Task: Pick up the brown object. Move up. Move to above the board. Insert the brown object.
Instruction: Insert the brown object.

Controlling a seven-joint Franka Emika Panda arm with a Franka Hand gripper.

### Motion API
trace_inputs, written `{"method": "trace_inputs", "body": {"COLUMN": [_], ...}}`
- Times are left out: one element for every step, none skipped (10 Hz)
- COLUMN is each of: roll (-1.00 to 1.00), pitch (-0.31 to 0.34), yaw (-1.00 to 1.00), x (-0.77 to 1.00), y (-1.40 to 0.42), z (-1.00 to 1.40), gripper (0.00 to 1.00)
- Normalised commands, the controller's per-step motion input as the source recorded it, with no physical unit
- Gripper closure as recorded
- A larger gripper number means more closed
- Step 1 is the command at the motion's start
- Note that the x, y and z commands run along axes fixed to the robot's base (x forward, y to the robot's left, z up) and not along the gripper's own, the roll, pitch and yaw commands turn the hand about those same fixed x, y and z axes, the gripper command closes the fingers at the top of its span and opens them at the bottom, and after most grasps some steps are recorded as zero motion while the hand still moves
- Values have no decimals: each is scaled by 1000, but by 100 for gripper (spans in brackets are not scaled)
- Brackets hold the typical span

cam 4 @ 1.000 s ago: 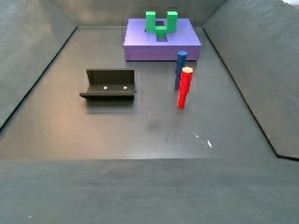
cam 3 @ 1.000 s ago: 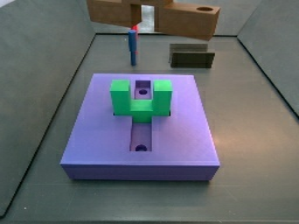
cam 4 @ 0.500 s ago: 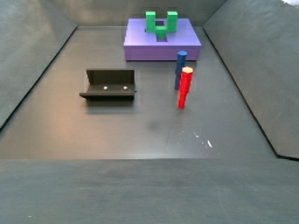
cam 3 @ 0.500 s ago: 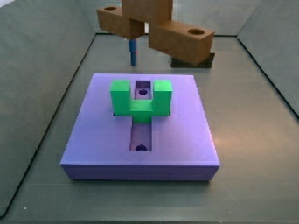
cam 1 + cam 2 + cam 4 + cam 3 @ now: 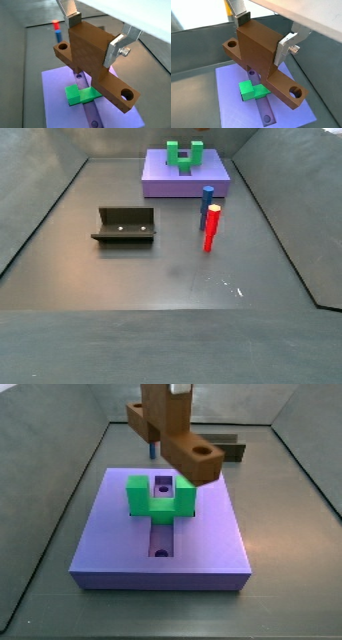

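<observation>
End effector [image 5: 97, 36] is clamped on the brown object [image 5: 93, 62], silver fingers [image 5: 284, 49] pressing its raised middle. Object hangs clear above the board [image 5: 160, 534], over the green block [image 5: 160, 496] and groove.

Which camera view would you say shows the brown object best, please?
A wrist view: the brown object fills the frame, both end holes visible, gripper fingers clamping it above the board. A side view crops its top; the other side view misses it.
</observation>
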Motion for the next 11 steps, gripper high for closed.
{"method": "trace_inputs", "body": {"roll": [33,47,60,99,110,111,51,0,-157,-21,-26], "pitch": [0,0,0,0,0,0,0,-1,-36,-11,-34], "yaw": [-914,-906,-880,-851,-786,-614,-389,-229,0,-26,-9], "x": [6,31,74,37,9,91,11,0,0,-20,-54], "y": [-77,-69,-54,-43,0,0,0,0,0,0,6], "z": [-223,-257,-280,-283,-289,-280,-257,-280,-206,-283,-303], "gripper": [100,100,100,100,100,100,100,100,100,100,100]}}
